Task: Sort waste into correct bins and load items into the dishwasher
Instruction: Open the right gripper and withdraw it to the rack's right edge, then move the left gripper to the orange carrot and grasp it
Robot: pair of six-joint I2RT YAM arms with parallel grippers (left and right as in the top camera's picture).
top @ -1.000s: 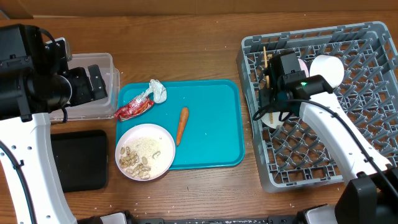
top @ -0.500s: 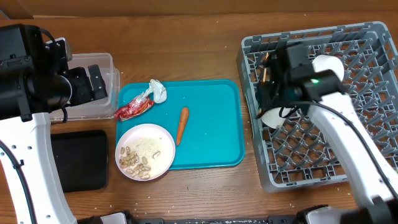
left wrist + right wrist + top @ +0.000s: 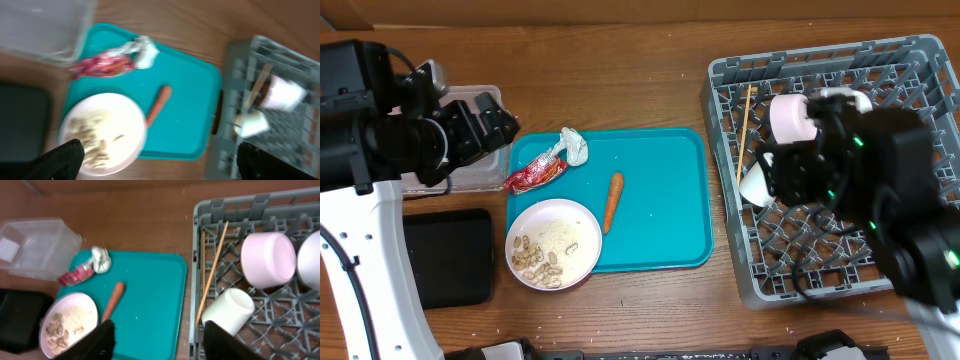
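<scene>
Since a second ago: right arm has lifted off the dish rack [image 3: 920,60] and now sits high above it, blocking much of the overhead view. That uncovers the pink bowl [image 3: 267,260] and chopsticks [image 3: 212,272]. Left arm has swung from over the clear tub [image 3: 470,100] toward the teal tray [image 3: 670,200].

- right gripper [image 3: 160,342]: pointing down over the rack's left edge, fingers about half open, nothing between them.
- left gripper [image 3: 160,147]: beside the tray's far-left corner, fingers spread wide, empty. Wrist view is motion-blurred.

Counts:
- In the rack: 2 bowls, the pink one and a white bowl [image 3: 310,260] cut off by the frame edge; 1 white cup [image 3: 229,311] on its side; chopsticks lying along the left side.
- On the tray: 1 plate [image 3: 553,243], overhanging the near-left corner.
- Waste, 4 kinds, all still on the tray: red wrapper [image 3: 535,174], shiny and crumpled, touching the white tissue [image 3: 574,146] at the far-left corner; one orange carrot [image 3: 612,200] just right of the plate; peanut shells and rice [image 3: 535,258] on the plate.
- Bins: clear tub far-left, black tray [image 3: 445,255] near-left.
</scene>
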